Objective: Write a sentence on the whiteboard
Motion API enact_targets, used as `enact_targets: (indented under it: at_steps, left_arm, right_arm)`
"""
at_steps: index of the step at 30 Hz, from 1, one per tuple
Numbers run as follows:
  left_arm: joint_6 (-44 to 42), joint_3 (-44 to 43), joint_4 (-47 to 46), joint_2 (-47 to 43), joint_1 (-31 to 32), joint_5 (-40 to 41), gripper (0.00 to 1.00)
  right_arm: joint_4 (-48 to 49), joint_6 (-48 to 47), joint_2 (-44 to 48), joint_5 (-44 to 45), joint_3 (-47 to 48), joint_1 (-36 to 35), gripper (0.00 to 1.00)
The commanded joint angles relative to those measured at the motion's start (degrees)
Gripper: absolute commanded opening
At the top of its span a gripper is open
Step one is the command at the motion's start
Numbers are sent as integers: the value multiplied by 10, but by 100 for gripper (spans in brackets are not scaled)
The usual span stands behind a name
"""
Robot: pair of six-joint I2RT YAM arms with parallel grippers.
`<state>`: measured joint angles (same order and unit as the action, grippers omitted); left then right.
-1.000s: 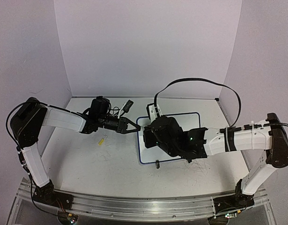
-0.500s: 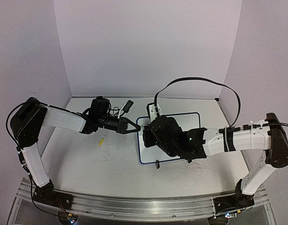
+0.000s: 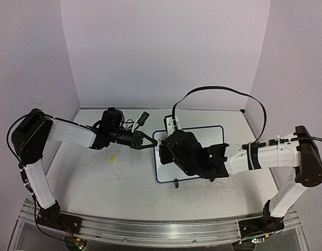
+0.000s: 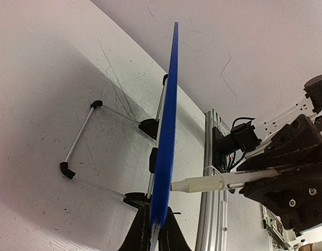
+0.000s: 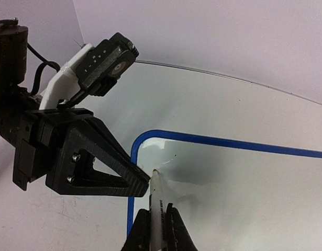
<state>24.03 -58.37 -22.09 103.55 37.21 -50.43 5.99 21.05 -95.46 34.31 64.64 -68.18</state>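
Here, one whiteboard point(image 3: 208, 135), one marker point(image 5: 157, 194)

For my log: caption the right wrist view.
Right gripper holds a white marker against the blue-framed whiteboard, clamped by the left gripper.

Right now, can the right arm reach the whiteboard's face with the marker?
Probably yes. The right hand, shut on the marker, has its tip at the whiteboard face near a corner. The left hand only pinches the edge there; the face looks free.
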Motion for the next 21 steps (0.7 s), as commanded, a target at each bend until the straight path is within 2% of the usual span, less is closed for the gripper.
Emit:
enact_targets:
  at_steps: [1, 21]
  left_arm:
    - [15, 6, 1, -16, 6, -6, 0]
    - [13, 7, 1, -20, 6, -5, 0]
  right_arm:
    - [8, 15, 5, 29, 0, 1, 0]
    - [-24, 53, 45, 62, -39, 20, 0]
